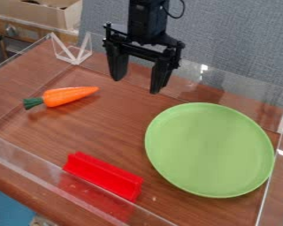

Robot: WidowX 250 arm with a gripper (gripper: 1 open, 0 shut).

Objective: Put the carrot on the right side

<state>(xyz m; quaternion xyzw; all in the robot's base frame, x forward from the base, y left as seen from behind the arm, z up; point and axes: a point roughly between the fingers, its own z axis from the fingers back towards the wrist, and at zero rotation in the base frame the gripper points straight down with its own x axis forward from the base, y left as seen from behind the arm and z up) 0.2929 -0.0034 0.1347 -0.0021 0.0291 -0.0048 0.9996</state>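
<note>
One carrot [68, 96]: we are seeing it lying on the wooden table [95, 132] at the left of the view, green end pointing left.
Gripper [141, 81]: we are holding its jaws wide apart above the table, gripping nothing.
Green disc [210, 149]: we are viewing it lying at the right.
Red block [103, 176]: we are finding it near the front edge.

the black hand [139, 74] hangs at the top of the view, fingers spread, pointing down.

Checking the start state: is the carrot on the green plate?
No, the carrot lies on the table, left of the plate.
</note>
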